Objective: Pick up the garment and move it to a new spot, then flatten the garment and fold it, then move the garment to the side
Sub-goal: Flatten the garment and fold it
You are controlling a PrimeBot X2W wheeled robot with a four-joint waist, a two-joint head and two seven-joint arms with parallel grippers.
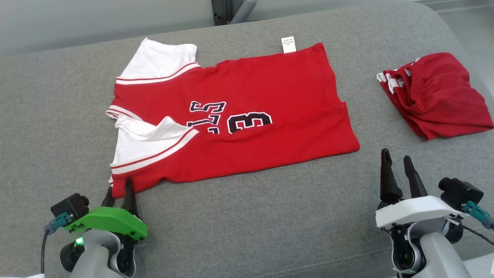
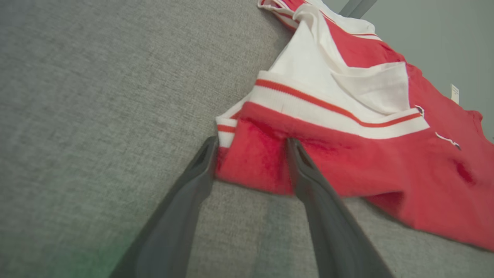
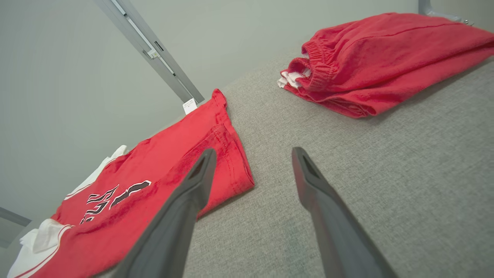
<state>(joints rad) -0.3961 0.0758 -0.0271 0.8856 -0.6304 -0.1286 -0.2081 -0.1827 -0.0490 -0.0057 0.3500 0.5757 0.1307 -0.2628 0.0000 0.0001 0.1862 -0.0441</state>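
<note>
This looks like a bare lab or test room, not a home. A grey woven-fabric padded surface [image 1: 247,216] with a stitched seam serves as the worktop. At twelve o'clock stand a plain pale grey wall [image 1: 77,23] and a slotted grey metal frame post [image 1: 220,11].

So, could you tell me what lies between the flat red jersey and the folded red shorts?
Nothing but bare grey woven cushion: the red-and-white numbered jersey and the folded red shorts lie apart, as the head and right wrist views show.

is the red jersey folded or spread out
Partly folded: the red jersey with white sleeves lies on the grey cushion with its near side folded over the front, number partly showing, one sleeve flopped inward.
</note>
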